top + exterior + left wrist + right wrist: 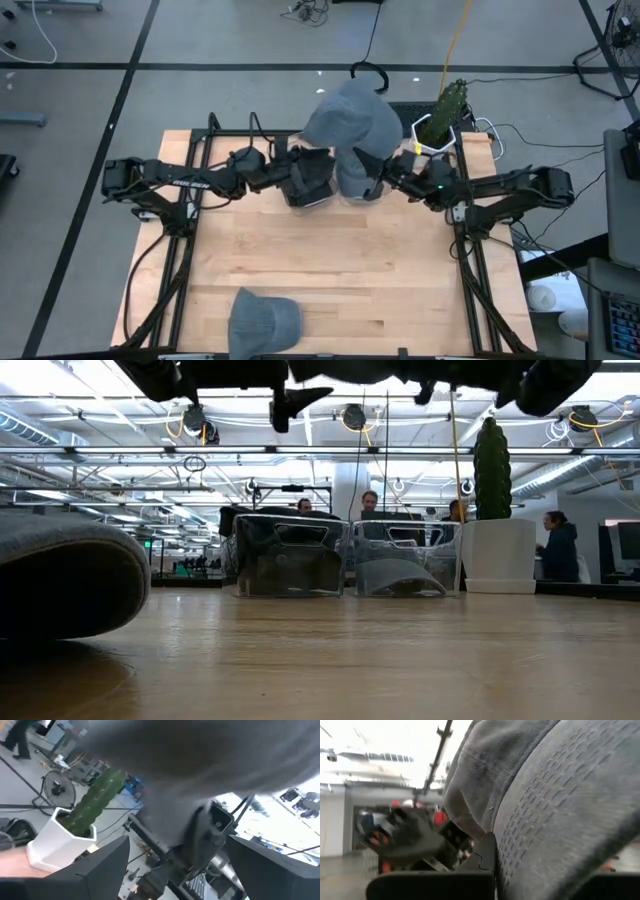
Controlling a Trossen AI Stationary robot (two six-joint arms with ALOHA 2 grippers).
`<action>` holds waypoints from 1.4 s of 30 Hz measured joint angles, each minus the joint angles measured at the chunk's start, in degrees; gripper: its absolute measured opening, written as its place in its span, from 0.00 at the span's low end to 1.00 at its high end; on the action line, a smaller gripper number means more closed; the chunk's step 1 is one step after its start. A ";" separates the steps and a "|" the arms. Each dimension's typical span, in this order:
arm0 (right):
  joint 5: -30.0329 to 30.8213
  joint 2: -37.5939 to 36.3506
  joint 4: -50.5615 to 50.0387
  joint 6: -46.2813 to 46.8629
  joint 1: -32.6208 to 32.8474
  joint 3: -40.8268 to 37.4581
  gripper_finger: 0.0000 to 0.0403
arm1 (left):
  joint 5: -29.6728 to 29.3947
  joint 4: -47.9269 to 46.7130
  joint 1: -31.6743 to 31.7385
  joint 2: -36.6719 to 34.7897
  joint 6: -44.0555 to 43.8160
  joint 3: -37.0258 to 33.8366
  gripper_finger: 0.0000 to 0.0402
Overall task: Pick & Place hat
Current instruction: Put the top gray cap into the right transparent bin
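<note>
- Grey knitted fabric: one hat (350,125) is held up above the back middle of the tabletop (340,260), between the two arms; the right wrist view shows its ribbed cloth pressed against that arm's own fingers.
- Second grey hat (264,320) lies flat at the front edge of the tabletop, left of centre, well apart from both arms. In the low view it fills the left foreground, resting on the wood.
- Right pincer (372,180): jaws closed tight on the raised hat's lower edge. The arm reaches in from the right side, forearm roughly level, wrist turned toward the centre.
- Left pincer (318,182): jaws stand wide, positioned just beside the hanging cloth. Whether either finger touches the fabric cannot be told; the left wrist view shows grey cloth overhead and the open fingers below it, with no grip evident.
- Left arm stretches in from the left side, mirroring the right, both wrists meeting near the middle.
- Two clear bins (345,568) stand side by side at the back of the tabletop, with a cactus in a white pot (440,115) to the right of them.
- Assessment of progress: pick appears done for the raised hat; it is lifted clear and not yet set down. Placement remains. The front hat appears untouched.
- Destination is not confirmed by the pictures; the bins are a likely candidate.
</note>
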 joint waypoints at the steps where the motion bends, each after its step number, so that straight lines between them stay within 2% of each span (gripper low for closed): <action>1: 0.04 1.03 -0.03 0.13 0.00 0.20 0.00 | -0.25 0.04 -0.03 0.42 0.00 0.54 0.85; 7: 0.24 3.28 5.31 1.34 0.00 0.45 0.00 | -0.20 -0.09 0.04 4.21 -1.81 4.74 0.85; 13: 0.33 3.38 4.35 1.51 0.00 0.52 0.00 | -1.41 0.31 0.08 9.39 -0.77 10.68 0.84; 21: 1.35 3.26 3.99 0.79 0.17 0.52 0.00 | -0.15 -0.65 0.11 11.21 7.54 15.27 0.72; 27: 1.74 3.24 3.53 -0.13 0.17 0.52 0.00 | 0.00 -2.98 0.19 11.01 6.66 15.39 0.66; 30: 2.26 3.19 2.98 -0.13 0.14 0.46 0.01 | 0.25 -3.66 0.65 10.93 6.73 15.48 0.58; 32: 2.58 3.13 2.06 0.09 0.07 0.43 0.04 | 0.97 -3.64 0.94 10.91 7.25 15.48 0.48; 38: 3.59 3.00 0.42 0.12 0.13 0.01 0.17 | 10.83 -4.34 2.75 9.86 8.22 15.46 0.06; 42: 5.46 0.89 -4.92 -0.06 0.21 -1.91 0.25 | 16.23 -8.00 4.49 8.10 7.58 15.25 0.03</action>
